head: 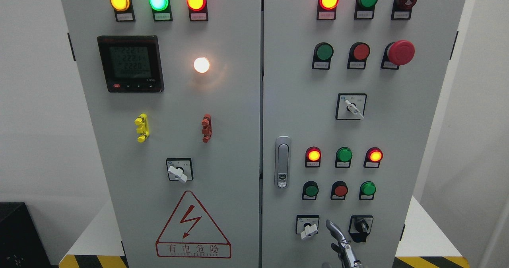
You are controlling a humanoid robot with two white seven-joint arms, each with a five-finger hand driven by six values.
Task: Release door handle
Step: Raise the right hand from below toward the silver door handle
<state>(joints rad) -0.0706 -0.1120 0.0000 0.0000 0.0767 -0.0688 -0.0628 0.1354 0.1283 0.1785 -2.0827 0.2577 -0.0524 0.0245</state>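
1. Two grey doors make up the front of the electrical cabinet (222,101), meeting at a vertical seam in the middle of the head view; both look shut.
2. The door handle (282,162), a silver upright swing handle with a lock at its lower end, sits flat on the right door just beside the seam, at mid height. Nothing touches it.
3. One robot hand (342,246) shows at the bottom edge, right of the middle, so it reads as the right hand. It is below and to the right of the handle, well apart from it.
4. A slim metallic finger (333,228) points up and to the left in front of the lower right door, between a white-knobbed rotary switch (308,227) and a black-knobbed rotary switch (361,226). The hand holds nothing; most of it is cut off by the edge, so the finger seems extended rather than curled, but I cannot be sure of the others.
5. On the left door are three lit indicator lamps (158,0), a digital meter (130,63), a white glowing lamp (201,65) and a red-bordered warning triangle (193,226) with a lightning bolt.
6. Top right carries a red emergency stop button (401,52).
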